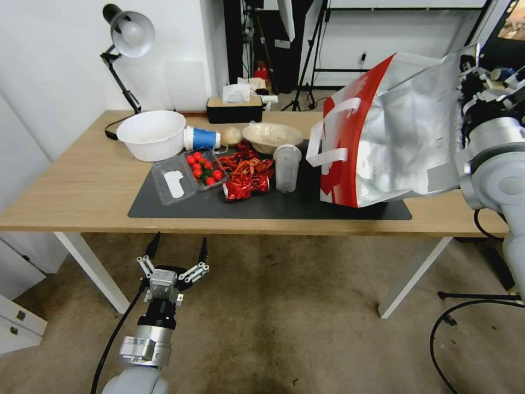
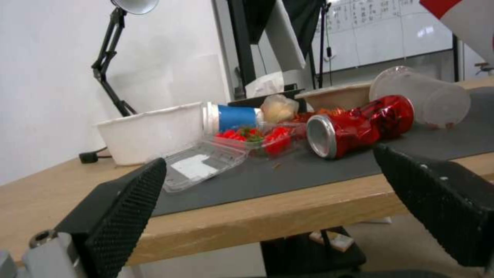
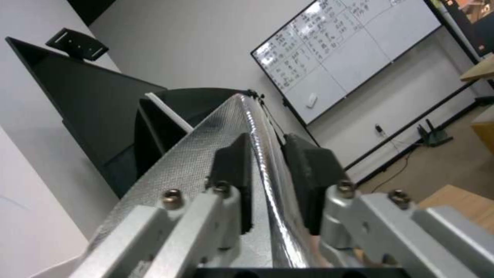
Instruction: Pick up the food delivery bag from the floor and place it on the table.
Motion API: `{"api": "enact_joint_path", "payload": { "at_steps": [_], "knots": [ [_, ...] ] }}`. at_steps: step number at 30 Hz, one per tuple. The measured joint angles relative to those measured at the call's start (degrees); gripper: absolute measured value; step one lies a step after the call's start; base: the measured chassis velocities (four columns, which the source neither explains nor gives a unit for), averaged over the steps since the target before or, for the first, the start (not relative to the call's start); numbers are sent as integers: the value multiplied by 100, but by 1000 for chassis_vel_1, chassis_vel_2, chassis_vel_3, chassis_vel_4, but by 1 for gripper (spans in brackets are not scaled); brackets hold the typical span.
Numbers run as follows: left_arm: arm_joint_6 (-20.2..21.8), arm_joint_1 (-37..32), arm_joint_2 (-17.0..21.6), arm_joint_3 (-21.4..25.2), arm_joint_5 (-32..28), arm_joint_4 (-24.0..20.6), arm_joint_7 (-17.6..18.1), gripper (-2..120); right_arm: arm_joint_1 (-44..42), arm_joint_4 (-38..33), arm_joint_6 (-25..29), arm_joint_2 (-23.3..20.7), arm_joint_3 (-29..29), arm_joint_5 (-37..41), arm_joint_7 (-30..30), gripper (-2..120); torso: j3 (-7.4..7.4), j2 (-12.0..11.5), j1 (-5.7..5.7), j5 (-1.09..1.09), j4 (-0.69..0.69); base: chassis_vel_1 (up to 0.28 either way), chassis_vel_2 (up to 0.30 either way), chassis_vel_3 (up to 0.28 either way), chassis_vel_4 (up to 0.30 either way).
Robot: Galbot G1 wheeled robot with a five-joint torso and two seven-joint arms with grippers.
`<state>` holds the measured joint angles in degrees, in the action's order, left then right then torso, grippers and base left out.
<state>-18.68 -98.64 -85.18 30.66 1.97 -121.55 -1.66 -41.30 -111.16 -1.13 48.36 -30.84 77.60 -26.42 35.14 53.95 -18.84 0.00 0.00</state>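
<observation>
Pinching food delivery bag (image 1: 399, 142) foil edge, right gripper (image 3: 268, 170), frame right | resting on tabletop (image 1: 71, 186) mat (image 1: 284, 205) | left gripper (image 1: 176, 251) spread, lower left

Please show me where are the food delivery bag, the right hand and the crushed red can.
food delivery bag (image 1: 404, 137): head view, on its silver foil side.
right hand (image 3: 268, 162): right wrist view, midway between fingertips pinching the bag's rim.
crushed red can (image 2: 355, 129): left wrist view, on its dented body.

A lab or studio space: tripod stands (image 1: 306, 60), written-on whiteboard (image 3: 350, 50), cluttered wooden table (image 1: 82, 186).
</observation>
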Motion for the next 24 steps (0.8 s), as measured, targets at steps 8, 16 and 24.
{"api": "enact_joint_path", "payload": {
  "at_steps": [8, 16, 24],
  "knots": [
    [-26, 7, 9, -4, -7, 27, 3, 100, -48, 35, -16, -66, -17, -72, 109, 46, 0, 0, 0, 1, 0, 0, 0, 0, 0],
    [-43, 8, 4, -29, -8, 39, 4, 100, -242, -55, -21, -112, -132, -103, 249, 74, 0, 0, 0, 1, 0, 0, 0, 0, 0],
    [23, -14, 32, -76, -49, -5, 78, 100, -658, -234, -49, -59, -311, -298, 515, 100, 0, 0, 0, 0, 0, 0, 0, 0, 0]
  ]
}}
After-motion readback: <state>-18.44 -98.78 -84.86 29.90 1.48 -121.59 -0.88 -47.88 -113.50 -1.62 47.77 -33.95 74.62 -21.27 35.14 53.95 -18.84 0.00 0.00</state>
